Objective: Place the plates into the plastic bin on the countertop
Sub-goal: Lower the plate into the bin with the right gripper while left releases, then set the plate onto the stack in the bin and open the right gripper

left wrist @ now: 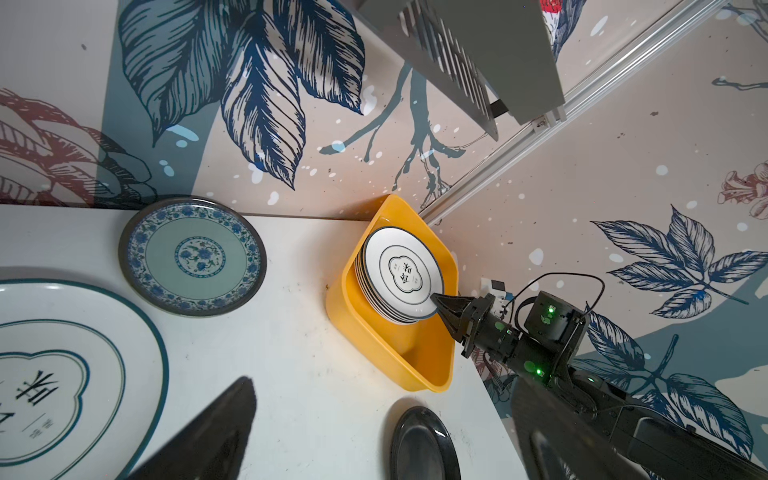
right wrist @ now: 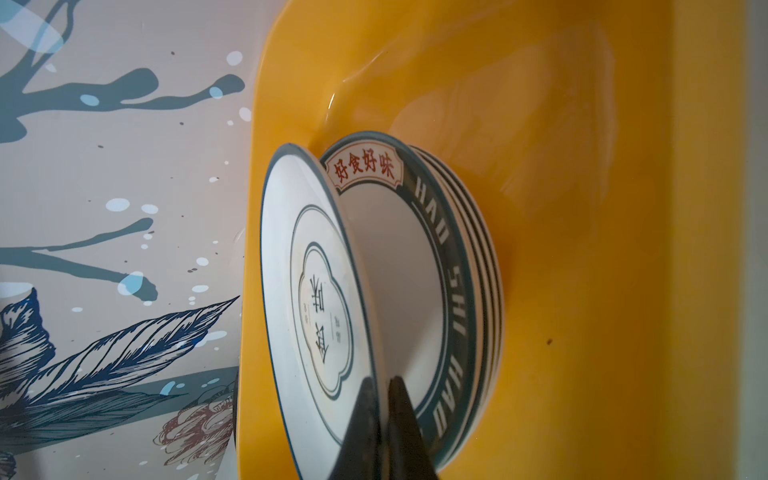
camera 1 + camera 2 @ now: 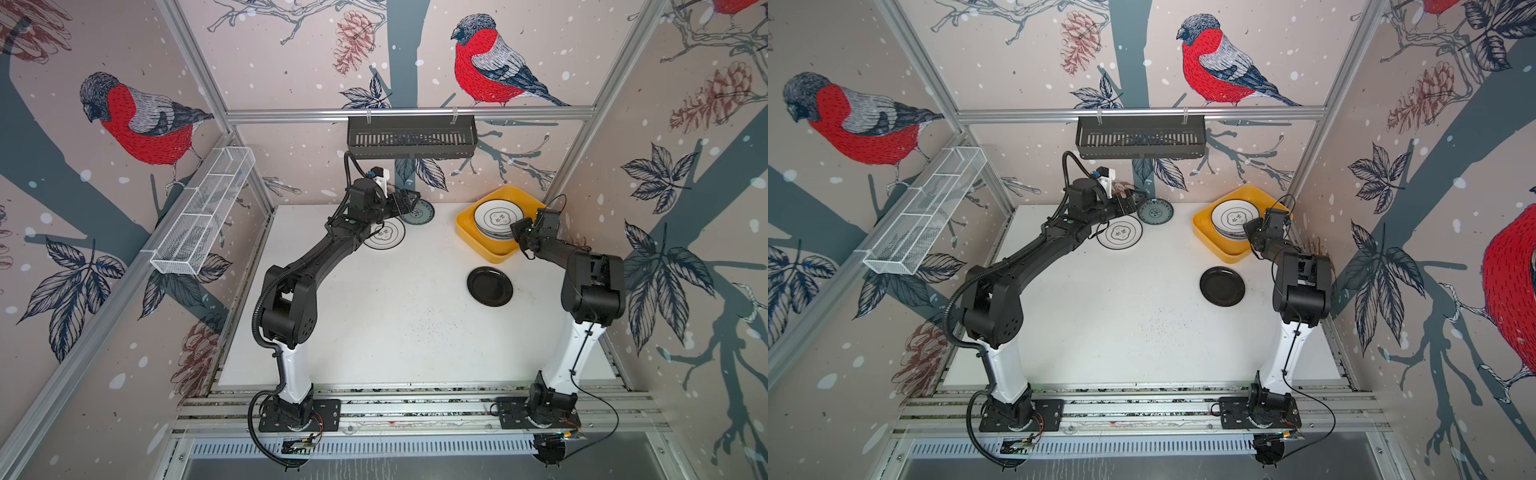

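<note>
The yellow plastic bin (image 3: 488,254) (image 3: 1223,252) (image 1: 399,365) (image 2: 582,208) stands at the countertop's back right and holds a stack of several plates. My right gripper (image 3: 515,227) (image 1: 434,297) (image 2: 384,382) is shut on the rim of the top thin-rimmed white plate (image 3: 498,216) (image 2: 307,291), which tilts up off a lettered-rim plate (image 2: 453,299). On the countertop lie a black plate (image 3: 489,286) (image 1: 419,444), a teal patterned plate (image 3: 419,212) (image 1: 192,255) and another thin-rimmed white plate (image 3: 386,237) (image 1: 62,374). My left gripper (image 3: 409,199) (image 1: 382,415) hangs open near the teal plate, holding nothing.
A black slatted basket (image 3: 411,143) hangs on the back rail above the left gripper. A white wire-mesh rack (image 3: 203,216) is fixed to the left wall. The bin sits tight in the corner between the back and right walls.
</note>
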You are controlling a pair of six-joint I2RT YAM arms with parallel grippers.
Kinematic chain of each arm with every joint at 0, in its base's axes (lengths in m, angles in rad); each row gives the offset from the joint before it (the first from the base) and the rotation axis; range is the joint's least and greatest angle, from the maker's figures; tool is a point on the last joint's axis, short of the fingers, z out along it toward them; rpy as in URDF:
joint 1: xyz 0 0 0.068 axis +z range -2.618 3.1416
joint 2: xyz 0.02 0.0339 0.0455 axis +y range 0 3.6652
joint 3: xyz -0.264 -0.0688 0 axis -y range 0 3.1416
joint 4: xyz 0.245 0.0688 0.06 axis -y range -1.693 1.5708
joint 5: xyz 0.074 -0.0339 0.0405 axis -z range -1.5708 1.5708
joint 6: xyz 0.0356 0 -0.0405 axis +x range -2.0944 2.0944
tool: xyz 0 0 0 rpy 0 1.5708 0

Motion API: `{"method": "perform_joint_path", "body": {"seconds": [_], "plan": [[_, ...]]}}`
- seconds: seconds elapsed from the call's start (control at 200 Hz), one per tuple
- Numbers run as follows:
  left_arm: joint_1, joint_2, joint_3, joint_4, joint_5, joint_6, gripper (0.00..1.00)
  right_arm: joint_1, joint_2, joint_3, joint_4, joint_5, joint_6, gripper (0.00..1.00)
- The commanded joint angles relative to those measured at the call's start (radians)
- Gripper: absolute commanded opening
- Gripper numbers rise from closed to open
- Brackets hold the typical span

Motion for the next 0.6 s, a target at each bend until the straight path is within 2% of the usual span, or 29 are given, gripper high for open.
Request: {"method": "perform_joint_path", "body": {"seconds": [0.0, 0.22, 0.345, 0.495, 0.595], "plan": [[0.012, 0.009, 0.013, 0.004, 0.016, 0.014, 0.96, -0.001, 0.017, 0.022, 0.013, 0.027, 0.022, 0.02], [0.024, 0.01, 0.005, 0.011, 0.025, 0.007, 0.96, 0.001, 0.048, 0.05, -0.015, 0.04, 0.016, 0.06], [0.031, 0.01, -0.005, 0.02, 0.029, -0.002, 0.96, 0.003, 0.05, 0.057, -0.037, 0.052, 0.011, 0.24], [0.037, 0.004, -0.027, 0.038, 0.03, -0.018, 0.96, 0.008, 0.056, 0.094, -0.12, 0.067, -0.018, 0.3], [0.038, -0.004, -0.042, 0.052, 0.036, -0.022, 0.96, 0.014, 0.057, 0.11, -0.155, 0.066, -0.036, 0.46]]}}
